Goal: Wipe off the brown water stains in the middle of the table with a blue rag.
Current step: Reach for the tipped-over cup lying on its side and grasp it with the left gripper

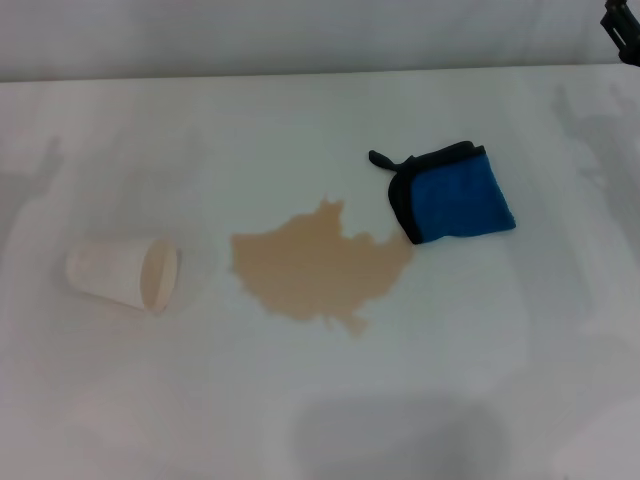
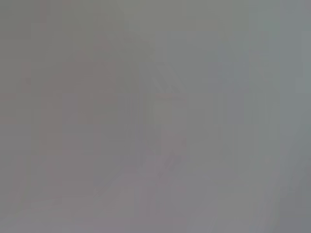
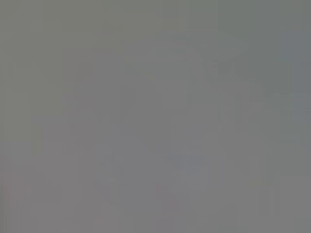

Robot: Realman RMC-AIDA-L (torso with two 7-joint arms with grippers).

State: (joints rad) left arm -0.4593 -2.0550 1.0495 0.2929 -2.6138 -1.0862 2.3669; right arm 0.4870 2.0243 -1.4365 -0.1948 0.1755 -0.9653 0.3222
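Lay in the middle of the table [image 1: 480,340]: the stains [image 1: 315,265], one tan ragged puddle. Sat just right of the puddle and a little behind it: the rag [image 1: 455,195], folded, its near-left corner touching the puddle's right edge, black loop tab pointing left. Rested well left of the puddle: a paper cup [image 1: 122,273] on its side, mouth facing the puddle. Showed only as a dark tip far right of and behind the puddle: the right gripper [image 1: 622,32], open or closed impossible to tell. Left gripper nowhere visible; wrist views plain grey.
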